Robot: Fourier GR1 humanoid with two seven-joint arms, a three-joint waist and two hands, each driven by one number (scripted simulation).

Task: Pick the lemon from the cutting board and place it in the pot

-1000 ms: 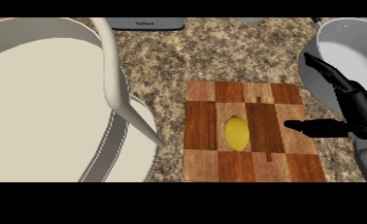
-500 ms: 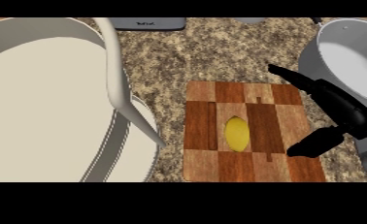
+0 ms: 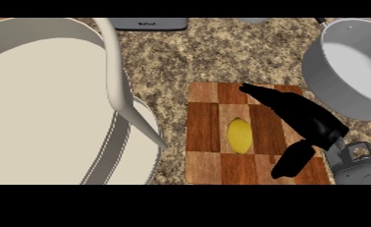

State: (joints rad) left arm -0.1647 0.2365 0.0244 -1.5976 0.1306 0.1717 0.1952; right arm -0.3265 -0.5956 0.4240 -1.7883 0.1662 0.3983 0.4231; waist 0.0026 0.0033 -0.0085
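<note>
Left to right: lemon (image 3: 240, 134) at the middle of the cutting board (image 3: 203, 123); right hand (image 3: 301, 120) beside it, fingers spread, grasping nothing; pot (image 3: 340, 69) at the counter's right edge. Risk: a fingertip nudge rolls the lemon away.

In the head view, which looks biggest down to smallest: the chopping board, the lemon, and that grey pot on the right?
As they look in the head view:
1. Cutting board, largest.
2. Grey pot, though the picture's edge cuts it off, so its full extent is unsure and it may rival the board.
3. Lemon, clearly smallest.
</note>
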